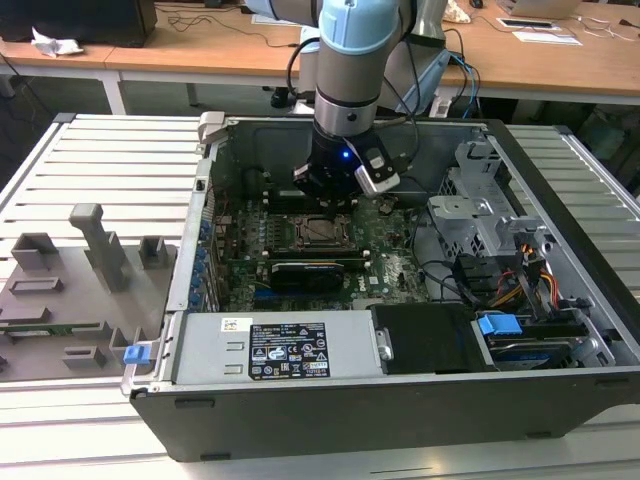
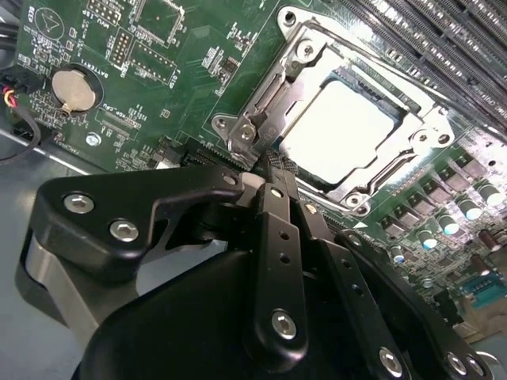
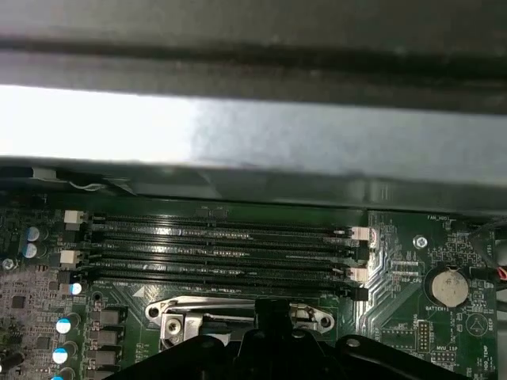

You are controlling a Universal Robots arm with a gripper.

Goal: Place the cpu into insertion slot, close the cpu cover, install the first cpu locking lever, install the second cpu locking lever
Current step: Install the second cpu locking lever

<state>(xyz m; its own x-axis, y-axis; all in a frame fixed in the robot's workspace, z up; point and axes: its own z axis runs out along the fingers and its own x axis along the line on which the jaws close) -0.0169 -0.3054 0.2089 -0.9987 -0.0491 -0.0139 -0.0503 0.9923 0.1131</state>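
the cpu [image 2: 342,127] sits flat in the insertion slot [image 2: 396,170] on the motherboard [image 2: 182,79], its pale metal top showing through the square opening of the cpu cover [image 2: 305,55], which in the second wrist view appears to lie down over it. the gripper [image 2: 269,170] hangs right at the socket's corner, fingertips drawn close together at a small silvery tab or lever end [image 2: 242,134] on the frame; whether they actually pinch it or only touch it i cannot tell. in the exterior view the gripper [image 1: 330,205] stands low inside the open computer case [image 1: 560,180], directly above the socket. as a judgement, the cpu is light, rigid and delicate, with a smooth top that gives little grip, so the edges would be the place to hold it, never the underside; seated as it looks now, it should not be pushed sideways. the cover is thin stiff sheet metal that swings on a hinge, and the locking levers are likely springy wire that resists and can snap back if it slips off smooth fingertips, so a hold near the bent end seems safest. room is tight: the memory slots [image 3: 222,245] run just beside the socket in the first wrist view, with the case wall [image 3: 253,134] rising beyond them, a coin battery [image 2: 73,87] lies near on another side, and a long black card [image 1: 310,272] sits just beside the socket in the exterior view. open room is mainly straight up.
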